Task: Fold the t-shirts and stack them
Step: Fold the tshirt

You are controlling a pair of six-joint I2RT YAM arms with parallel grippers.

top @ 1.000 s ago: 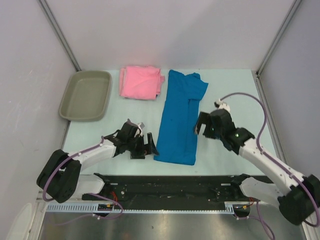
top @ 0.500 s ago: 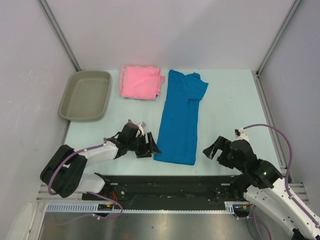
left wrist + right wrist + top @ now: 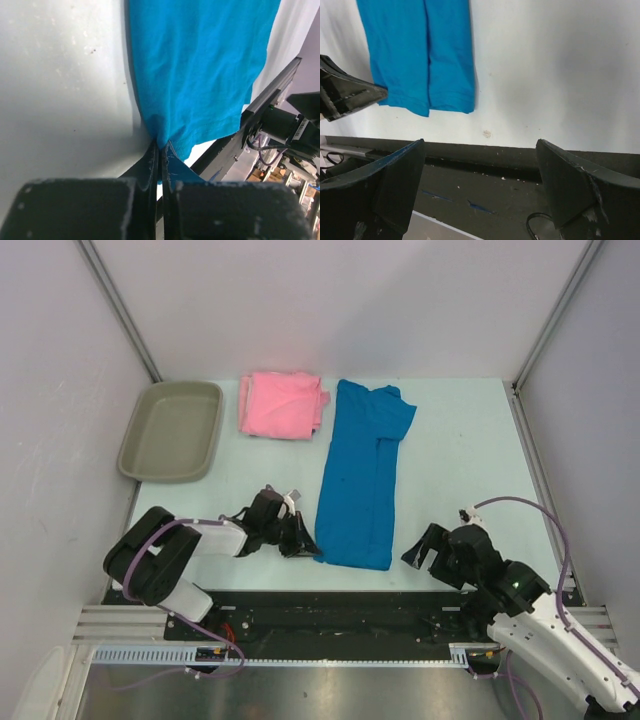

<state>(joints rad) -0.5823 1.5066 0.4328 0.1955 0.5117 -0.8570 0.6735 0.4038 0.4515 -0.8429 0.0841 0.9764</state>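
Pinching 1 blue t-shirt (image 3: pixel 360 475) w/ left jaws, right jaws wide; 1 pink t-shirt (image 3: pixel 282 405) apart.

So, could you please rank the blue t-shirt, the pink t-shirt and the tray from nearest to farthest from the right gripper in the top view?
From the right gripper:
1. blue t-shirt, lying just to its left.
2. pink t-shirt, at the far side, left of the blue one.
3. tray, farthest, at the far left.

Top view high, looking down over whole table (image 3: pixel 460 460); wrist views low, close (both share blue t-shirt (image 3: pixel 200 65) near hem).
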